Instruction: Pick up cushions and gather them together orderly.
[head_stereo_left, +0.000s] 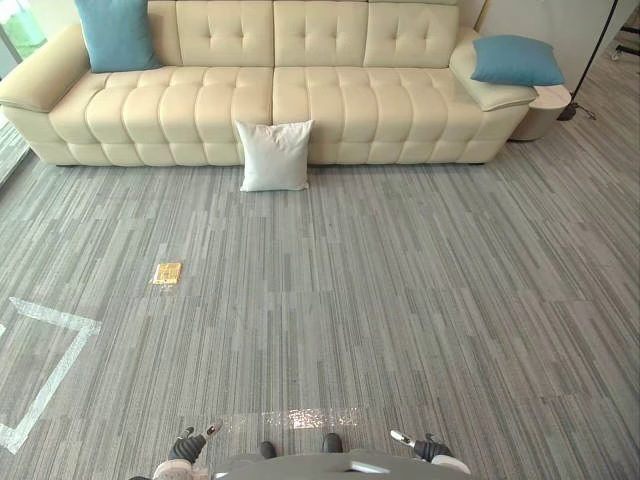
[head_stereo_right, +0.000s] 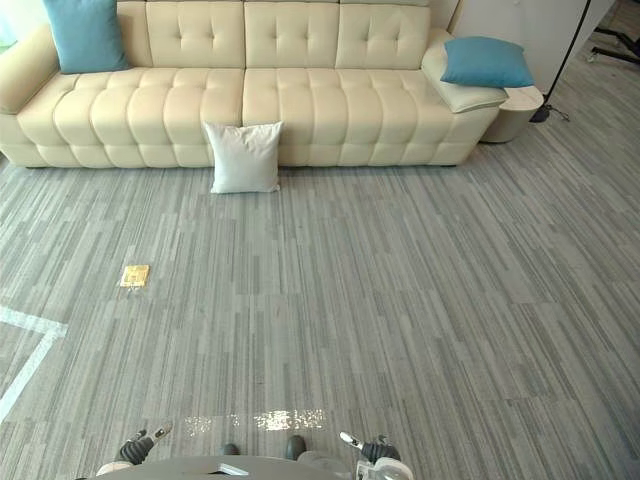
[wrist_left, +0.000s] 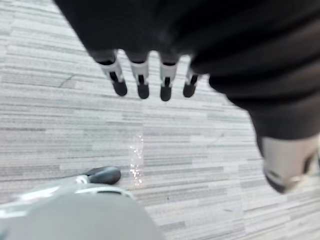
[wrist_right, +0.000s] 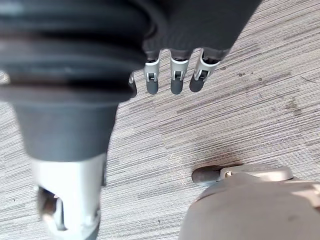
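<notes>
Down at my sides, left hand (head_stereo_left: 187, 446) and right hand (head_stereo_left: 431, 450) hang, fingers (wrist_left: 142, 82) loose, apart, empty. White cushion (head_stereo_left: 275, 155) leans against the sofa (head_stereo_left: 350, 110) on the floor (head_stereo_left: 400, 280); left blue cushion (head_stereo_left: 117, 33) and right blue cushion (head_stereo_left: 515, 60) sit on it.

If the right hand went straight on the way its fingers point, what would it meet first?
Probably the grey carpet floor; the right hand hangs open above it, with nothing visible between.
</notes>
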